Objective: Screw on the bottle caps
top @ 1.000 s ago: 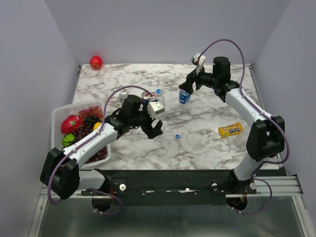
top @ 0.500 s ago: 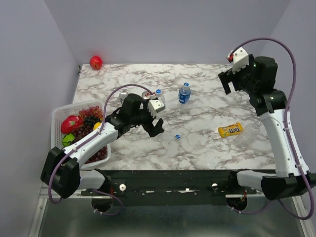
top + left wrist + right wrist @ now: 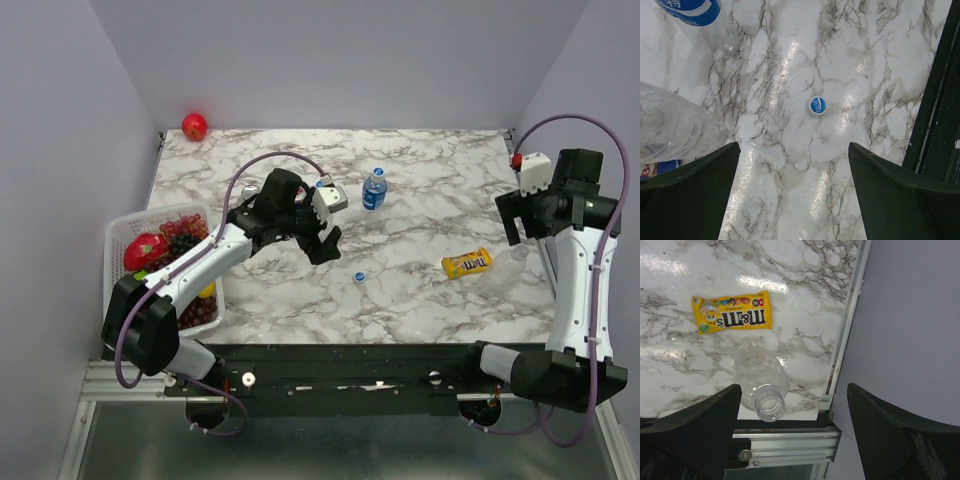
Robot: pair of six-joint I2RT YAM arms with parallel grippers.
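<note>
Left wrist view puts one blue bottle cap [image 3: 817,105] flat on the marble counter [image 3: 790,200], top side up and touching nothing. It lies ahead of the left hand [image 3: 793,146], which is released, its dark fingers [image 3: 690,195] spread wide with only bare marble between them. A bottle with a blue label band [image 3: 690,10] shows at the upper left corner, and an unlabelled clear bottle [image 3: 670,127] sits beside the left finger.

In the top external view the labelled bottle [image 3: 374,190] stands upright mid-counter with a blue cap on.

Right wrist view shows another clear bottle [image 3: 760,377] standing upright near the counter's edge, mouth open, just beside a yellow M&M's bag [image 3: 732,312]. The right hand [image 3: 793,388] hovers above it, released and holding nothing. A white fruit basket [image 3: 117,232] sits at the left edge.
</note>
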